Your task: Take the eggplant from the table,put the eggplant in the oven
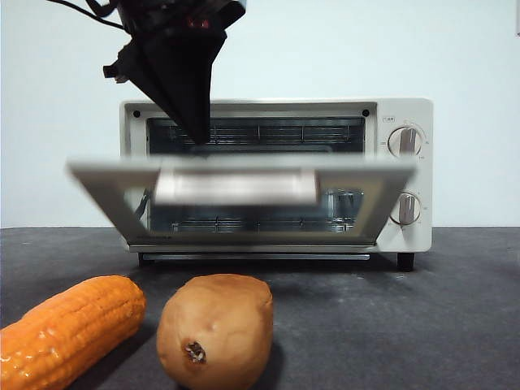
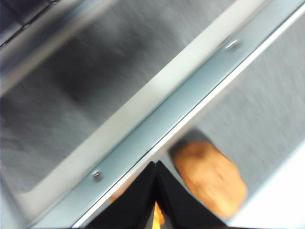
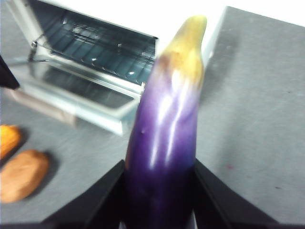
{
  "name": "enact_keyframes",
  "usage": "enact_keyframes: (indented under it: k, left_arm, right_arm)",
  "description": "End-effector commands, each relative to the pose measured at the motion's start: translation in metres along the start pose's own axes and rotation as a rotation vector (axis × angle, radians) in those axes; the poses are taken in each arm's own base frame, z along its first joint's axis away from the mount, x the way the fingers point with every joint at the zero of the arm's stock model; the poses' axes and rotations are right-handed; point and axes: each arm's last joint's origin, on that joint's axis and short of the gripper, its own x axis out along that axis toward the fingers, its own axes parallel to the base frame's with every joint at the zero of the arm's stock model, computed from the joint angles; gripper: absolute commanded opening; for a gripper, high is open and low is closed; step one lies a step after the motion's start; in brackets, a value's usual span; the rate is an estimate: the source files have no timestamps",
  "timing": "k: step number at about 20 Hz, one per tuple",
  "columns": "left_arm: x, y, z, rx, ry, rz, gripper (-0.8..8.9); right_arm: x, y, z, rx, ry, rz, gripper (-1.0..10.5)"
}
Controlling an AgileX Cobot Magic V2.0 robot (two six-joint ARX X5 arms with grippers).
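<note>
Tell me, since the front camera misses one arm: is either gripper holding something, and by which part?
The right gripper clamps the glossy purple eggplant around its thick lower body. The left gripper, shut, holds nothing, its tips at the cream oven's open door.

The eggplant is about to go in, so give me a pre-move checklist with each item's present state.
1. Eggplant gripped: ok, the right gripper has its jaws on both sides of it.
2. Oven door fully down: not ok, it hangs partway and looks blurred, as if moving.
3. Left gripper out of the opening: not ok, its shut jaws sit at the door's top edge.
4. Rack free: cannot tell, the door hides much of it.
5. Pear and corn out of the way: ok, both lie on the table in front of the oven.
</note>
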Motion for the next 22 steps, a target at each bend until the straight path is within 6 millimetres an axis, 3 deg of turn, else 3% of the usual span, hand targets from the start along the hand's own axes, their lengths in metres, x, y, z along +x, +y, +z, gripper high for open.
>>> enact_keyframes:
  k: [1,5,8,11,15,22]
  left_arm:
    - [-0.021,-0.012,-0.003,0.049,-0.057,-0.009,0.04]
    - [-0.062,-0.011,-0.017,0.029,-0.240,0.027,0.04]
    - [-0.077,0.004,-0.042,-0.078,-0.367,0.128,0.04]
    - [-0.077,0.019,-0.077,-0.191,-0.472,0.172,0.04]
    - [-0.062,0.039,-0.117,-0.333,-0.537,0.221,0.04]
    - [-0.040,0.057,-0.146,-0.431,-0.534,0.248,0.04]
  right_arm:
    - [-0.001,0.003,0.005,0.008,-0.016,0.061,0.6]
    - [0.003,0.009,0.009,-0.029,-0.016,0.155,0.6]
    - [0.008,0.015,0.014,-0.090,-0.017,0.264,0.6]
    - [0.016,0.024,0.023,-0.163,-0.045,0.412,0.6]
    - [0.040,0.043,0.041,-0.199,-0.067,0.600,0.6]
    - [0.085,0.066,0.046,-0.326,0.023,0.638,0.6]
